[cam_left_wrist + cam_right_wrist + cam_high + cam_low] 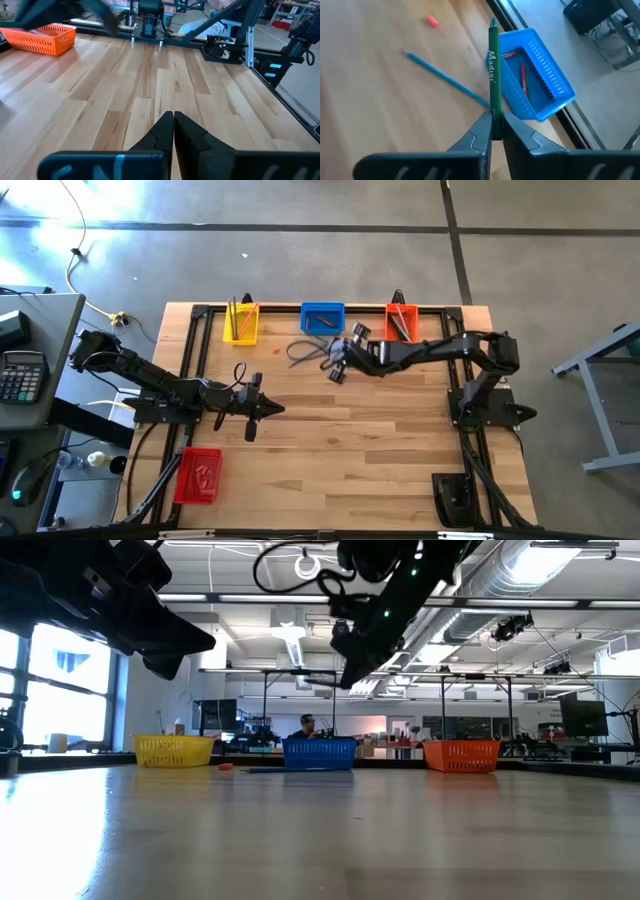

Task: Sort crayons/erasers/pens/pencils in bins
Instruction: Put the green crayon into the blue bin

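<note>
Light wooden plank surface (380,460) with a black frame, on a grey concrete floor; the low view looks into a big workshop hall with a person seated far behind the blue bin. Three bins sit in a row along the far edge: yellow bin (240,323) toward the far-left corner with thin sticks in it, blue bin (322,318) at the middle, orange bin (401,321) toward the far-right corner with sticks inside. Red bin (198,476) sits near the near-left corner with small reddish pieces in it. Right gripper (338,358) is raised above the surface just in front of the blue bin, jaws clamped on a green pencil (493,75) that sticks out straight ahead of the fingers, printed lettering along it. Below it a blue-green pencil (447,79) lies flat on the wood, one end near the blue bin's wall. Blue bin holds reddish sticks in the right wrist view. A small pink-red eraser (432,21) lies on bare wood between the yellow and blue bins. Left gripper (262,408) hangs over the left-centre of the surface, jaws closed together, nothing in them.
</note>
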Controlling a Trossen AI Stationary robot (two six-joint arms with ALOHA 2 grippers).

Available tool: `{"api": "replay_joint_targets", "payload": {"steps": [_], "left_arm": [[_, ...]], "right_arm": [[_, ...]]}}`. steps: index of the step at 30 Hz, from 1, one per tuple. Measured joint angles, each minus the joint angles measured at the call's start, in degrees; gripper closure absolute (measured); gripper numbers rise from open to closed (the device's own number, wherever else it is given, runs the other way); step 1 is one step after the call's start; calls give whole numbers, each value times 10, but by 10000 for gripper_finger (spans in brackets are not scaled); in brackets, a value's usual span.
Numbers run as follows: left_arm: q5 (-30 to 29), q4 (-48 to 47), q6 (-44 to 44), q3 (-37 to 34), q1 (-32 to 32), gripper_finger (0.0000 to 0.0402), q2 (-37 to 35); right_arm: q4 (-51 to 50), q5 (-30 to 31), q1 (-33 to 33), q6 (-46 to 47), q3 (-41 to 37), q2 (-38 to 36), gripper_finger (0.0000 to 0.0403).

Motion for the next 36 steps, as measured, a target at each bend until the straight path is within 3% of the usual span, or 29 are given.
{"api": "replay_joint_targets", "payload": {"steps": [18,29,36], "left_arm": [[0,-13,-10,0,0,399,0],[-16,-17,6,0,0,399,0],[-23,-13,34,0,0,399,0]], "right_arm": [[137,-158,-191,-89,5,95,380],[-36,-171,-240,-136,189,197,380],[-78,-199,-255,-150,238,240,380]]}}
